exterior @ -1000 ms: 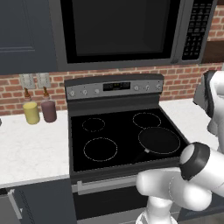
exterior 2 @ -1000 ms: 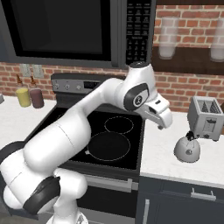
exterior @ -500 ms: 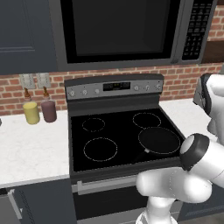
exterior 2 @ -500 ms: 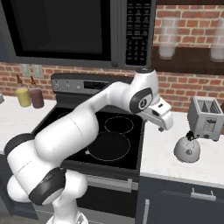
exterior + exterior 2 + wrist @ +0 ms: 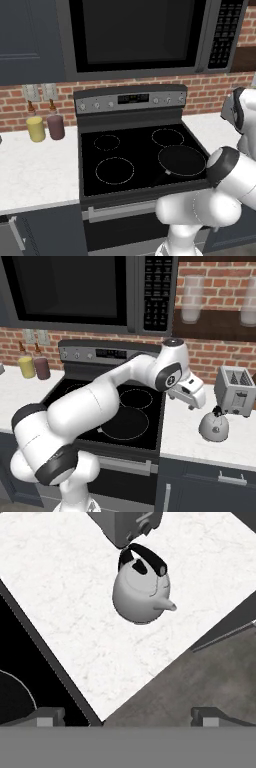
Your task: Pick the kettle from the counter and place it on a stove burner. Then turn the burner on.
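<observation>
Looking across the kitchen, we see the black stove (image 5: 140, 155) taking up the middle of the left base view, three of its four rings bare, a black frying pan on the front right one, and its grey back panel (image 5: 131, 99) carrying knobs and a display. Above it hangs a dark microwave (image 5: 145, 35). The white counter (image 5: 35, 167) runs on both sides of the stove over dark cabinets, with a brick wall behind.

The left base view gives us the counter's left stretch, where a yellow bottle (image 5: 36, 127) and a maroon bottle (image 5: 55, 125) stand side by side against the bricks. The right base view shows us the stretch to the right of the stove, which the arm's white body covers in the left one. There we find a grey toaster (image 5: 234, 391) at the back and, just in front of it, the kettle (image 5: 214, 426), upright on the counter (image 5: 185, 431).

In the right base view the arm reaches over the stove's right edge, and the gripper (image 5: 196, 404) hangs above the counter just left of the kettle, apart from it. The arm's bulk hides part of the left-hand rings from this side.

The hand view looks down on the kettle (image 5: 141, 594): dark handle arched on top, spout pointing toward the counter's front edge, the toaster's corner (image 5: 131, 526) close behind it. The fingertips (image 5: 50, 716) stand spread wide at the bottom corners with nothing between them.
</observation>
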Tool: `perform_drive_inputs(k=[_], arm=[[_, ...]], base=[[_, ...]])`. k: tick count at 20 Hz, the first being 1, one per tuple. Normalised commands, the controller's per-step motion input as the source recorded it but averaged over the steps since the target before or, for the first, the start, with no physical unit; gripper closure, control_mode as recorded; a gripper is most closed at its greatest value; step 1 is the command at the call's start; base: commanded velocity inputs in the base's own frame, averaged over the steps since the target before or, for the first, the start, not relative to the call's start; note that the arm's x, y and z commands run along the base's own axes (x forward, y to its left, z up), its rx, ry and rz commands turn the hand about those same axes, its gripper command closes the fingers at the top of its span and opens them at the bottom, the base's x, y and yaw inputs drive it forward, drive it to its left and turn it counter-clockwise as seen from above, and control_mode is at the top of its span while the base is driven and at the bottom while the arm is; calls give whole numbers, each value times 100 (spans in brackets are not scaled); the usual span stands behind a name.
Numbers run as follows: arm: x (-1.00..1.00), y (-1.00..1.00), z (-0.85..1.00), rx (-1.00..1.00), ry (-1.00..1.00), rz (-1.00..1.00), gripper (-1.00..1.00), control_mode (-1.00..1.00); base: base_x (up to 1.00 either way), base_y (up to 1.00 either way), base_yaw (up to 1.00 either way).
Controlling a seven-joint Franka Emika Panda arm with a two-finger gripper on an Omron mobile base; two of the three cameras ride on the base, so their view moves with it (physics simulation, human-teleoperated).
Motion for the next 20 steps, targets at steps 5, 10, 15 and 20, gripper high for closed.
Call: perform_drive_inputs(k=[5,10,15,20], arm=[[0,-29,0,2,0,0,-100,-100],[1,-24,0,0,0,0,-100,-100],[1,-18,0,0,0,0,-100,-100],[16,-29,0,0,0,0,-100,-100]], base=[[0,0,0],[0,0,0],[0,0,0],[0,0,0]])
